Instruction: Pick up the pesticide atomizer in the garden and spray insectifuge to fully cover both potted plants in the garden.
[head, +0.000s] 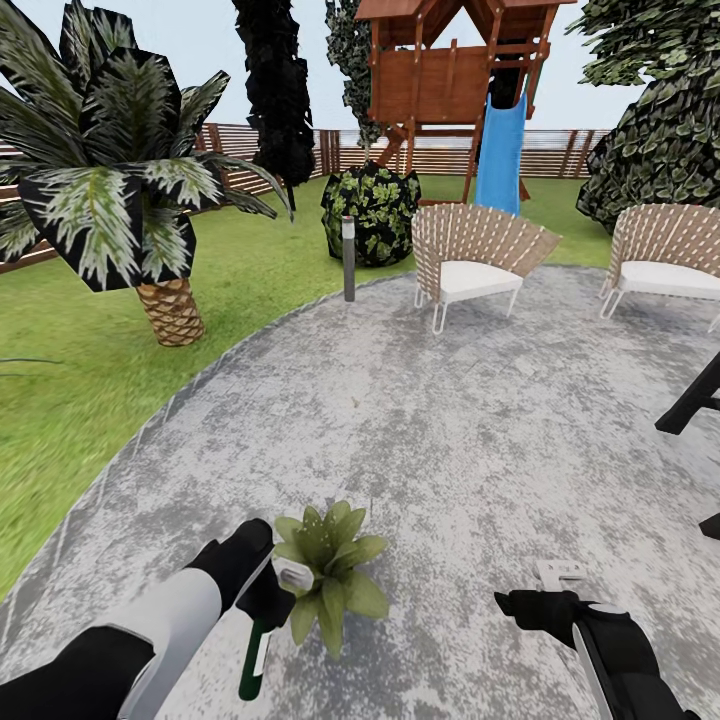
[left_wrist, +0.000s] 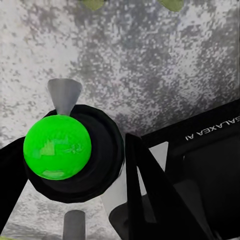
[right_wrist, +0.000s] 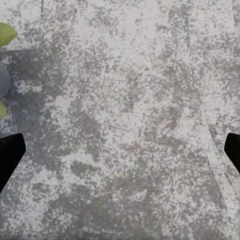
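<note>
Now, on the patio:
Left end effector (head: 268, 598): closed around the atomizer (head: 262, 640), bottle hanging below the grip, pale spray head (head: 294, 574) above it.
Plant (head: 330, 570): just beside the left end effector, leaves touching the spray head.
Right end effector (head: 560, 578): fingers spread apart, nothing between them, well apart from the plant.
Patio (head: 450, 420): mottled grey, beneath both end effectors.
Wrist view, left: atomizer's bright green top knob close up.

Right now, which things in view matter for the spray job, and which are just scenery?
Job:
- pesticide atomizer, held in the left gripper
- potted plant right beside the spray head
- right gripper, open, holding nothing

Scenery:
- two woven chairs
- bollard lamp
- palm
- play tower with blue slide
- fence
</note>
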